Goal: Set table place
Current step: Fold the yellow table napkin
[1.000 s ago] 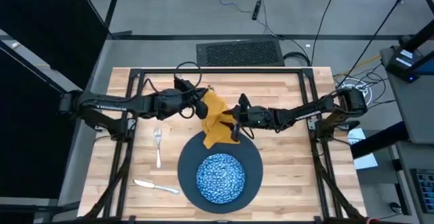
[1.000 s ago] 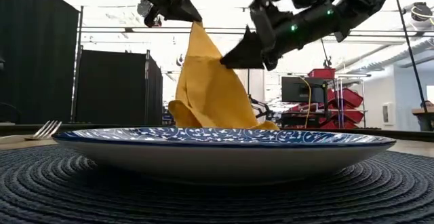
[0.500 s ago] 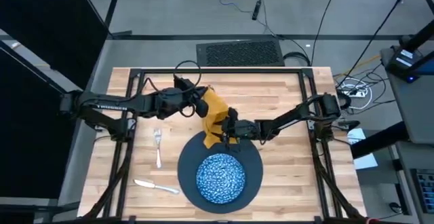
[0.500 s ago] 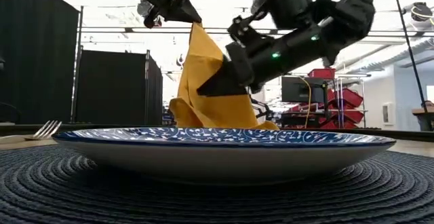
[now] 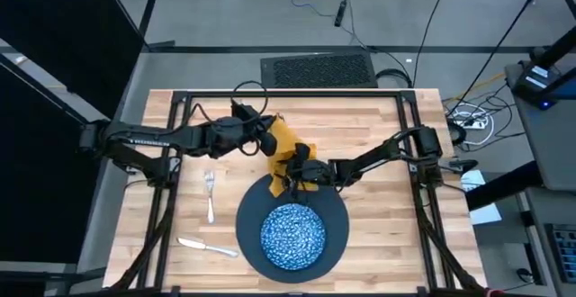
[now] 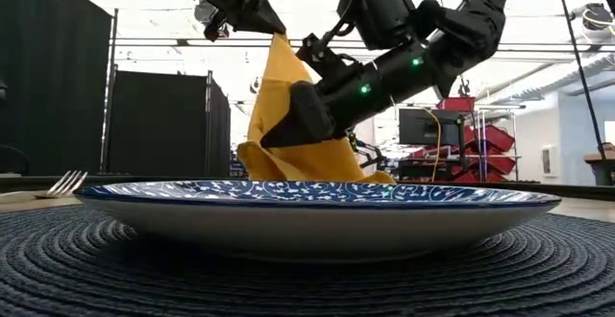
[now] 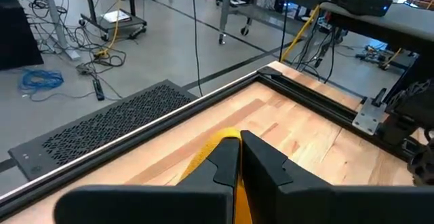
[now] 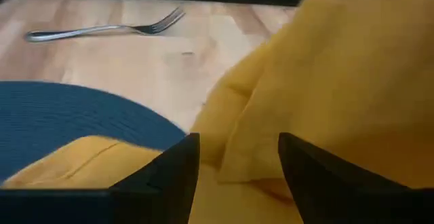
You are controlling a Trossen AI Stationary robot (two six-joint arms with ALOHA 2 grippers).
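A mustard-yellow napkin (image 5: 286, 148) hangs from my left gripper (image 5: 264, 137), which is shut on its top. The napkin's lower folds (image 6: 307, 163) are heaped over the far edge of the round dark woven mat (image 5: 337, 211). My right gripper (image 5: 290, 178) reaches in low from the table's right. It is open, with its fingers (image 8: 169, 173) on either side of the napkin's lower folds (image 8: 352, 61). A blue-and-white speckled dish (image 5: 270, 218) sits on the mat. A fork (image 5: 210, 193) and a knife (image 5: 207, 246) lie on the wood to the left. My left gripper pinches the napkin's top corner (image 7: 220, 142) between its two shut fingers, coming from the table's left and slanting down. The cloth hangs below the fingers (image 6: 274, 77), with its lower end bunched over the mat's far edge. Whether my right gripper's open fingers touch the cloth, I cannot tell.
The table's black frame rails (image 5: 288, 97) run along the far and side edges. Bare wood (image 5: 378, 234) lies to the right of the mat. The fork (image 8: 102, 28) lies close to the mat's left side.
My right gripper has moved toward the table's left and down, from beside the hanging napkin to its lower folds near the mat's far edge. The napkin's top has stayed in my left gripper.
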